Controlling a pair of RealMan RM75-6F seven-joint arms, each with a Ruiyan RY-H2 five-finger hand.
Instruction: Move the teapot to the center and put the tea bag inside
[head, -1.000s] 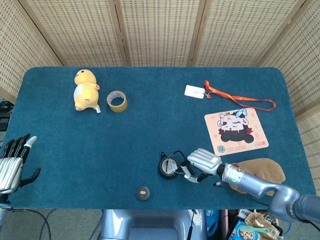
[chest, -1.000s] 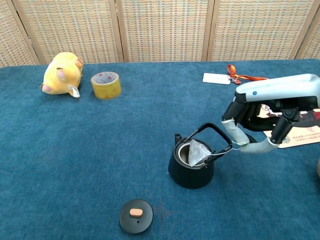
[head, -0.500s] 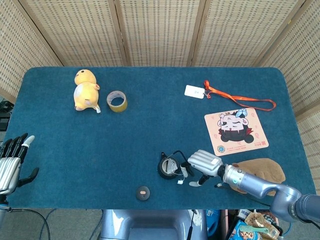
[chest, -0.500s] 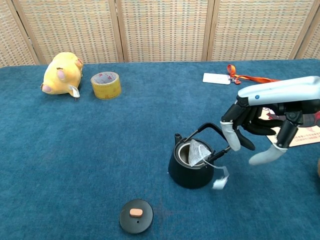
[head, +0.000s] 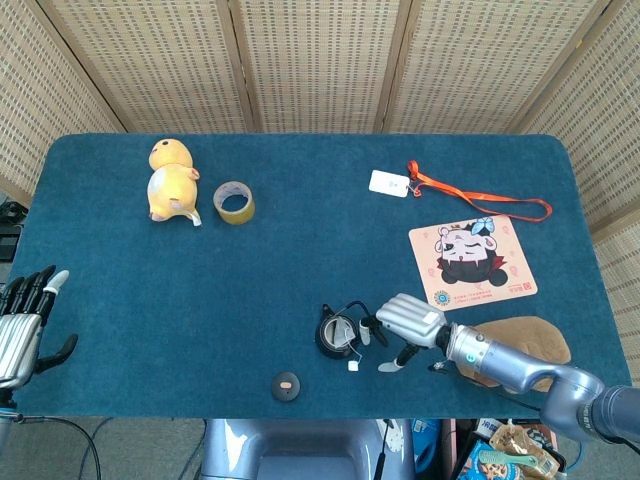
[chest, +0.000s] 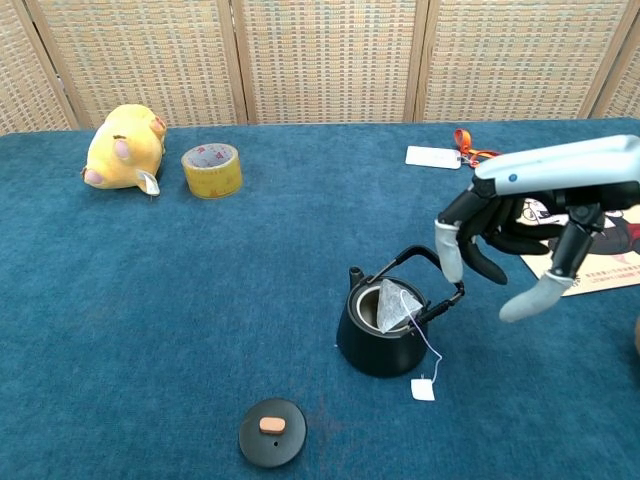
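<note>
The table (chest: 150, 300), covered in blue cloth, stands before woven screens; on it near the far left lies a yellow plush toy (chest: 122, 147) with a roll of yellow tape (chest: 212, 170) just beside it; toward the right lies a cartoon mat (head: 472, 263), with a white tag (head: 389, 183) on an orange lanyard (head: 480, 196) beyond it, and a brown plush (head: 520, 340) sits at the near right edge; the right robot hand (chest: 520, 240) hangs above the table just right of the teapot, its fingers apart and curved downward, holding nothing, and in the chest view one fingertip lies close to the raised handle, though I cannot tell whether it touches; the left robot hand (head: 22, 325) is held up above the table at the near left edge, well apart from everything, its fingers apart and empty; the black teapot (chest: 383, 330) stands upright near the middle of the near edge with its lid off; the tea bag (chest: 392, 305) sits in the open mouth, its top poking above the rim, its string running over the side to a small paper tag (chest: 423, 389) lying on the cloth just right of the pot; the round black lid (chest: 272, 431) with a small orange knob lies flat to the near left of the pot
</note>
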